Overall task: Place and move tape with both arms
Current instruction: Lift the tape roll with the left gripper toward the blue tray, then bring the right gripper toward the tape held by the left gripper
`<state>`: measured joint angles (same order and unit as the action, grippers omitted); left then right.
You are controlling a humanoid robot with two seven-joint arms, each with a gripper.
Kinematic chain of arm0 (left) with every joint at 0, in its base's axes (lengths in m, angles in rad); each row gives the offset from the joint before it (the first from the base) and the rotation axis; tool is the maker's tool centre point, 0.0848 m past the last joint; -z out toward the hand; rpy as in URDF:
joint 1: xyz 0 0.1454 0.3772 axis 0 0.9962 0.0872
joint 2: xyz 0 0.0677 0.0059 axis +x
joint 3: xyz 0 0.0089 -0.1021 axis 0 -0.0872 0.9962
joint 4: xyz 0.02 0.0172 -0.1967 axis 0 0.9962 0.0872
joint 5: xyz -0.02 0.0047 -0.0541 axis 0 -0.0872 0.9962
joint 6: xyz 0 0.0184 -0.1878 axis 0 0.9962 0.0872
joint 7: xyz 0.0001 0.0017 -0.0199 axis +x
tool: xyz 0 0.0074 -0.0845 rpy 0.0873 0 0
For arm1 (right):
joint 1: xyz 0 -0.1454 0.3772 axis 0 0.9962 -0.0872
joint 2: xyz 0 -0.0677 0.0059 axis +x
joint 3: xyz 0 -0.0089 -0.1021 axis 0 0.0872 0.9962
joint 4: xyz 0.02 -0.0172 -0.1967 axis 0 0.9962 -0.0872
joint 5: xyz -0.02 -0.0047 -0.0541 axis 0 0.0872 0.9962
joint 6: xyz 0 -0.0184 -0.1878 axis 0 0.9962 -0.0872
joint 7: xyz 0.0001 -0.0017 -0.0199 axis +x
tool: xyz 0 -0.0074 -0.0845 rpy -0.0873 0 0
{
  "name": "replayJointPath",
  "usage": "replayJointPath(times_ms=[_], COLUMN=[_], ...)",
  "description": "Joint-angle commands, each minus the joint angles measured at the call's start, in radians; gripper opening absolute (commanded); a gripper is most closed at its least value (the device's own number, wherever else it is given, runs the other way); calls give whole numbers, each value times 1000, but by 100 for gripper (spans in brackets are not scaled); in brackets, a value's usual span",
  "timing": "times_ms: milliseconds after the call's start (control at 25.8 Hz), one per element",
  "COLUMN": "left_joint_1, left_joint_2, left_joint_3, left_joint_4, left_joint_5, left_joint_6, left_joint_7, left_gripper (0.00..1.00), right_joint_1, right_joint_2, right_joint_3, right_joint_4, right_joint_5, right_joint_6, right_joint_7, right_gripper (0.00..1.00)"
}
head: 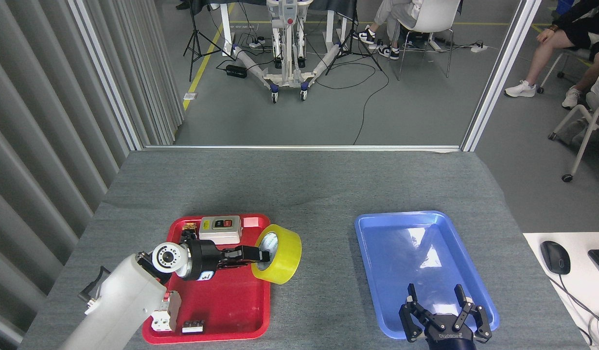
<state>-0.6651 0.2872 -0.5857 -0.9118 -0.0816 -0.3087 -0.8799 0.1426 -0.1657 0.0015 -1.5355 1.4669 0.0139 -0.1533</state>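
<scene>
Left pincer (pixel 253 254) clamped on the tape (pixel 278 253), fingers pinching the roll's wall at its near-left rim, one finger inside the white core. Tape lifted and tilted on edge, open core facing the pincer, yellow outer band facing right. Roll sits over the right rim of the red tray (pixel 221 311), partly out past it above the grey worktop (pixel 319 194). Left arm (pixel 119 306) white, comes in from lower left, black wrist with a round silver cap just behind the pincer.

Just behind the left pincer, at the tray's far edge: grey switch box (pixel 220 229) with a red and a yellow-green button panel. Left of the box, a small brown-yellow part (pixel 188 226), too small to identify. Below the arm at the tray's near-left corner: white circuit breaker (pixel 164 313) with a red toggle, partly hidden by the arm. Beside it, a small black-and-white block (pixel 193 326).

Well to the right of the tape: blue tray (pixel 377 228), glossy, light reflections in it. Right pincer (pixel 435 296) spread open, fingers pointing up and away, holding nothing, hovering at the blue tray's near edge. To the right of it, off the worktop, a black mouse (pixel 555 257) on a white desk (pixel 572 301).
</scene>
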Motion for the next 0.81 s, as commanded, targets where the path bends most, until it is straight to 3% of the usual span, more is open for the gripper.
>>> replayJointPath(times_ms=[0, 272, 388, 543, 659, 776], left_joint_1=[32, 113, 153, 165, 171, 199], left_joint_2=[-28, -68, -121, -141, -157, -168], left_joint_3=[-5, -6, -11, -51, -56, -54], left_joint_4=[-12, -101, -113, -110, -65, -36], left_joint_5=[160, 295, 375, 382, 381, 379], left_joint_6=[-53, -135, -145, -156, -153, -153], left_joint_7=[1, 1, 1, -1, 1, 1], left_gripper=[10, 10, 9, 8, 0, 0], right_joint_1=[-1, 17, 40, 48, 37, -11], right_joint_2=[-1, -37, -120, -296, -436, -520], right_joint_3=[0, 6, 34, 166, 249, 282], right_joint_4=[0, 2, 2, 3, 2, 3], right_joint_5=[0, -10, -10, -10, -10, -10], right_joint_6=[1, -5, -8, -12, -15, -46], right_joint_7=[0, -17, -124, -396, -440, -459], right_gripper=[100, 100, 100, 100, 100, 100])
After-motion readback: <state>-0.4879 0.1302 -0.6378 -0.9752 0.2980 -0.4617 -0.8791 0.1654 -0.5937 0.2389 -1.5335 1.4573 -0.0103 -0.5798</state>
